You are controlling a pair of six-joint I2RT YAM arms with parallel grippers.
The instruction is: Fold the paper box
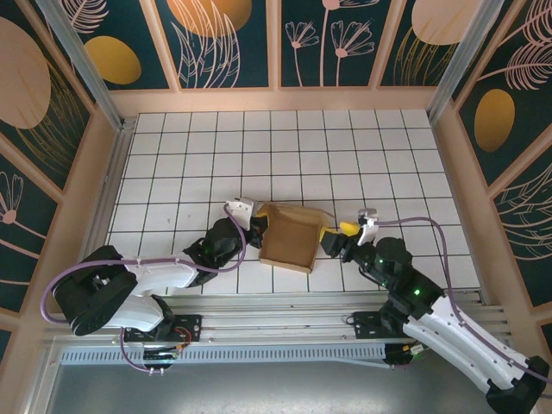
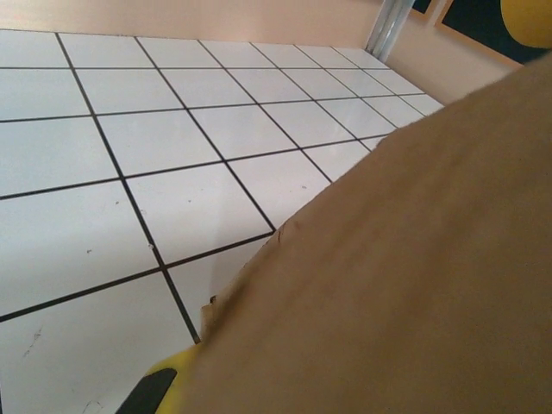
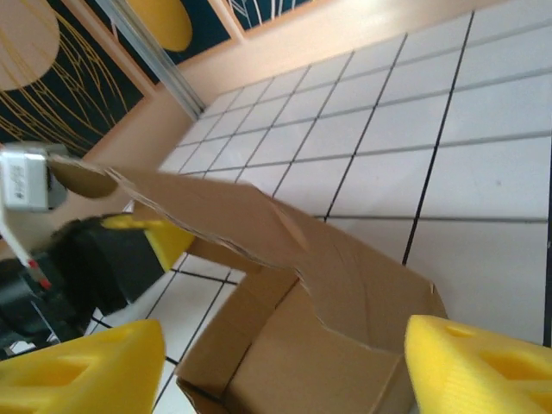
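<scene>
The paper box (image 1: 289,237) is a shallow brown cardboard tray, partly formed, lying on the white tiled table between the two arms. My left gripper (image 1: 257,222) is at its left edge, shut on a raised flap. That flap (image 2: 388,276) fills most of the left wrist view, with one yellow finger (image 2: 164,386) poking out beneath it. My right gripper (image 3: 285,366) is open at the box's right side. Its yellow fingers (image 3: 483,362) stand wide on either side of the box's open inside (image 3: 293,345). The long flap (image 3: 216,216) arches over the tray toward the left gripper's finger (image 3: 164,237).
The tiled table (image 1: 259,147) stretches away behind the box. Peach-coloured walls (image 1: 86,198) close it in on the left, right and far sides. A metal rail (image 1: 285,323) with the arm bases runs along the near edge.
</scene>
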